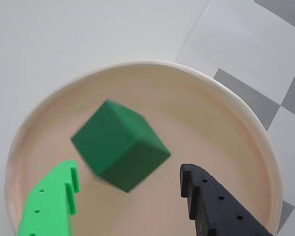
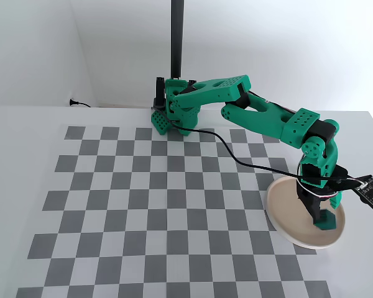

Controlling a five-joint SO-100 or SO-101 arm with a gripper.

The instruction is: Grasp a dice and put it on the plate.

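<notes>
dice [image 1: 119,145]: inside plate [image 1: 238,105], tilted, edges blurred, contact with plate floor unclear | gripper [image 1: 128,189]: fingers spread apart, dice between them and free of both | fixed view: dice partly hidden behind gripper [image 2: 318,222] | plate rim cut off at bottom of wrist view

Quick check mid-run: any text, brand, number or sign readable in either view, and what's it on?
None readable in either view.
The dice shows plain green faces in the wrist view, blurred, with no pips or numbers.
The plate is unmarked.
The gripper fingers carry only holes, no lettering.
The small circuit board by the wrist in the fixed view is too small to read.
</notes>
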